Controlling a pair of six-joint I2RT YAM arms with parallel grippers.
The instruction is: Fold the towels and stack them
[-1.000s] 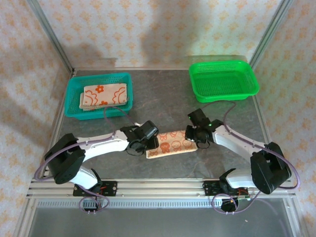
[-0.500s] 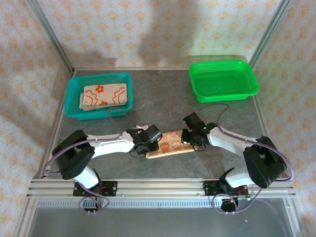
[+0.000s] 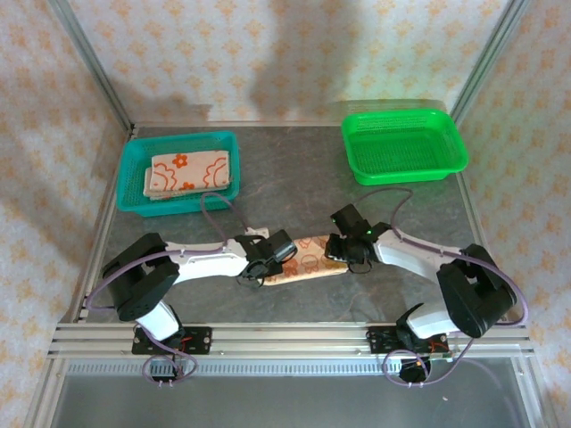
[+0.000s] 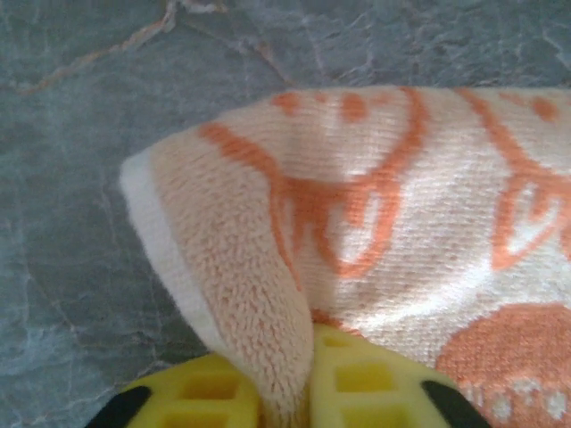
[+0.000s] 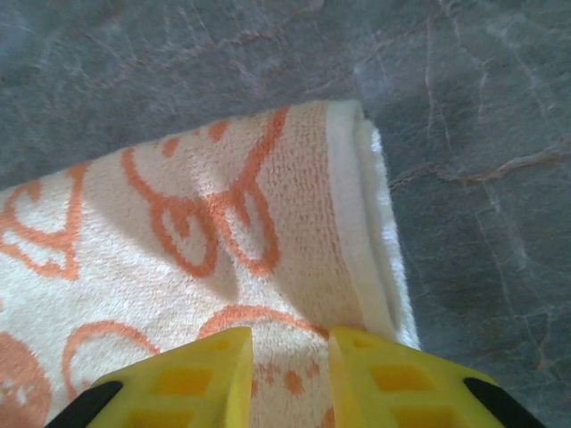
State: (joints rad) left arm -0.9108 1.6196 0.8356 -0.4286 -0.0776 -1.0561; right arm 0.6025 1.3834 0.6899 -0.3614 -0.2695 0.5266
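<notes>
A folded towel (image 3: pixel 308 259), cream with orange prints, lies on the grey table between the two arms. My left gripper (image 3: pixel 268 265) is at its left end. In the left wrist view the yellow fingers (image 4: pixel 384 388) are shut on a raised fold of that towel (image 4: pixel 401 205). My right gripper (image 3: pixel 337 251) is at the towel's right end. In the right wrist view it (image 5: pixel 290 374) stands open, its fingers a little apart over the flat towel (image 5: pixel 178 241) near the folded right edge. A second folded towel (image 3: pixel 190 171) lies in the blue basket.
The blue basket (image 3: pixel 129 174) stands at the back left. An empty green basket (image 3: pixel 406 143) stands at the back right. Aluminium frame posts and patterned walls close in the table, with a metal rail along its near edge.
My left gripper has shut on the towel's left end. The right gripper's jaws have parted over the right end. Both arms have crept closer together along the towel.
</notes>
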